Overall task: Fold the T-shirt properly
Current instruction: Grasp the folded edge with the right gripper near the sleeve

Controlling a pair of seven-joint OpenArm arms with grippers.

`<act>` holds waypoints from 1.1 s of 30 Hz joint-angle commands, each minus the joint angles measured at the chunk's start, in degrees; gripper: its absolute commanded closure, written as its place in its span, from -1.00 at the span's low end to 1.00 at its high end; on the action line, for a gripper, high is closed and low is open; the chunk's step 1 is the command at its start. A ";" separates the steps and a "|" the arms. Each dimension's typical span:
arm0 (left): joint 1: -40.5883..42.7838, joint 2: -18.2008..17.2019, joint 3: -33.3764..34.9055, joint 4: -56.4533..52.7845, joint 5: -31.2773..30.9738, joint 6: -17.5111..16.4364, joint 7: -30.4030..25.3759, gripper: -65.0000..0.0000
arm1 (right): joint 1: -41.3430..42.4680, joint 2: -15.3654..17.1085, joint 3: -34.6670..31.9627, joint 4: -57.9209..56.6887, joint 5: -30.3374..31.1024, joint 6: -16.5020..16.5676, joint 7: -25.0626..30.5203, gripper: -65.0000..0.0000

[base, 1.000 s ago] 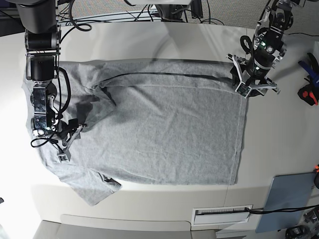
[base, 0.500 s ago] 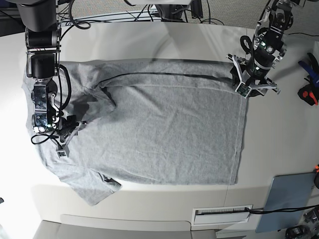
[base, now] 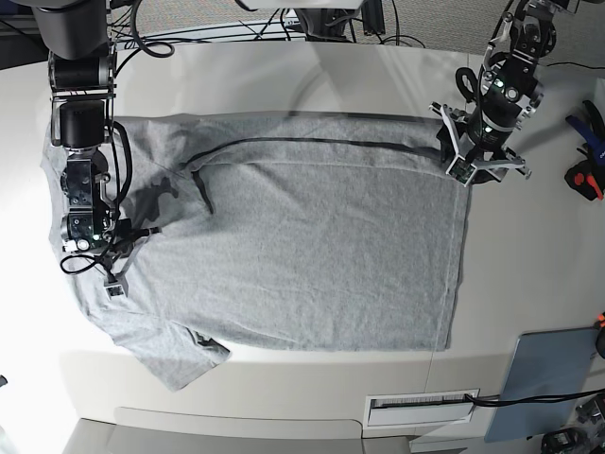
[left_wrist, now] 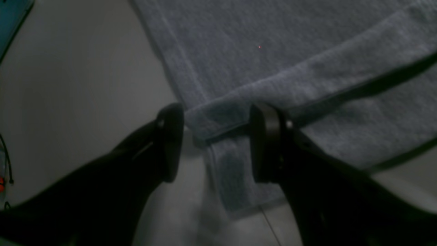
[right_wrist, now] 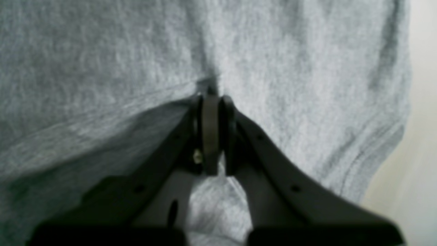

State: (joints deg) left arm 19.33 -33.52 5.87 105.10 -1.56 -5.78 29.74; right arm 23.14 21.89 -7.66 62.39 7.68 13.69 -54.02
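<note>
The heather-grey T-shirt [base: 321, 246] lies spread flat on the white table, its far edge folded over in a long strip. In the base view my right gripper [base: 121, 265] is at the shirt's left end, between the two sleeves. The right wrist view shows this gripper [right_wrist: 211, 102] shut, with a small pucker of T-shirt [right_wrist: 102, 51] cloth pinched at its tips. My left gripper [base: 487, 170] hovers at the shirt's far right corner. In the left wrist view it [left_wrist: 216, 143] is open, its fingers [left_wrist: 169, 136] straddling the folded hem corner of the T-shirt [left_wrist: 273, 51].
A blue-grey pad [base: 553, 378] lies at the table's front right. Red and blue hand tools [base: 586, 175] sit at the right edge. Cables [base: 236, 24] run along the back. A white slot with a label [base: 421, 407] is set in the front edge.
My right gripper has closed from wide open onto the cloth, and the wrinkle beside it has shifted slightly. The left arm has not moved.
</note>
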 commanded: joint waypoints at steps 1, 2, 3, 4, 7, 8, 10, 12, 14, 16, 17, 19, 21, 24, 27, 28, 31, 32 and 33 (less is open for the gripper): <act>-0.28 -0.76 -0.48 0.92 0.46 0.46 -1.07 0.03 | 1.62 0.92 0.26 1.70 -0.15 -0.24 0.76 0.92; -0.28 -0.76 -0.48 0.94 0.46 0.46 -1.07 0.03 | 1.62 0.92 0.26 2.19 0.00 -0.24 0.66 0.92; -0.28 -0.76 -0.48 0.92 0.46 0.46 -1.07 0.03 | 1.62 0.92 0.26 2.69 0.00 -0.22 0.59 0.92; -0.28 -0.76 -0.48 0.92 0.46 0.46 -1.07 0.03 | 1.62 0.94 0.26 3.21 0.00 -0.20 0.50 0.92; -0.28 -0.76 -0.48 0.92 0.46 0.46 -1.07 0.03 | 1.62 0.92 0.26 4.87 0.00 -0.20 -0.31 0.92; -0.28 -0.76 -0.48 0.92 0.46 0.46 -1.07 0.03 | 1.57 0.92 0.26 5.49 0.00 -0.20 -0.85 0.92; -0.28 -0.76 -0.48 0.92 0.46 0.46 -1.07 0.03 | 1.14 0.94 0.26 7.26 0.00 -0.15 -2.05 0.92; -0.28 -0.76 -0.48 0.92 0.48 0.46 -1.07 0.03 | -0.20 0.96 0.26 10.27 0.00 0.33 -3.48 0.92; -0.28 -0.76 -0.48 0.92 0.46 0.46 -1.07 0.03 | -2.45 0.96 0.26 14.73 -0.02 1.03 -5.27 0.92; -0.28 -0.76 -0.48 0.92 0.46 0.46 -1.07 0.03 | -5.51 0.98 0.26 20.09 -0.04 1.05 -6.78 0.92; -0.28 -0.76 -0.48 0.92 0.46 0.46 -1.07 0.03 | -7.28 0.98 0.26 22.86 -0.04 1.03 -7.41 0.92; -0.28 -0.76 -0.48 0.92 0.46 0.46 -1.07 0.03 | -11.02 0.96 0.26 28.26 -0.04 1.03 -7.80 0.92; -0.28 -0.76 -0.48 0.92 0.46 0.48 -1.05 0.03 | -14.80 0.98 0.26 33.09 -0.09 0.98 -8.13 0.92; -0.28 -0.76 -0.48 0.92 0.46 0.48 -1.05 0.03 | -20.06 0.96 0.26 39.47 -0.70 0.83 -8.55 0.92; -0.28 -0.76 -0.48 0.92 0.46 0.48 -1.07 0.03 | -25.27 0.98 0.26 45.22 -2.12 0.81 -8.52 0.92; -0.28 -0.76 -0.48 0.92 0.46 0.48 -1.07 0.03 | -26.95 0.96 0.26 46.86 -2.38 0.81 -8.50 0.92; -0.28 -0.76 -0.48 0.92 0.46 0.48 -1.07 0.03 | -31.76 0.98 0.26 50.71 -2.40 0.87 -8.07 0.92; -0.28 -0.76 -0.48 0.92 0.46 0.48 -1.07 0.03 | -33.27 0.98 0.26 51.63 -2.60 0.90 -7.52 0.92; -0.28 -0.76 -0.48 0.92 0.46 0.48 -1.07 0.03 | -34.77 0.98 0.26 52.37 -3.13 0.90 -6.73 0.92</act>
State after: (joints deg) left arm 19.33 -33.50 5.87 105.12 -1.21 -5.78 29.74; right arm -12.12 22.09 -7.68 113.67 4.95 14.70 -61.73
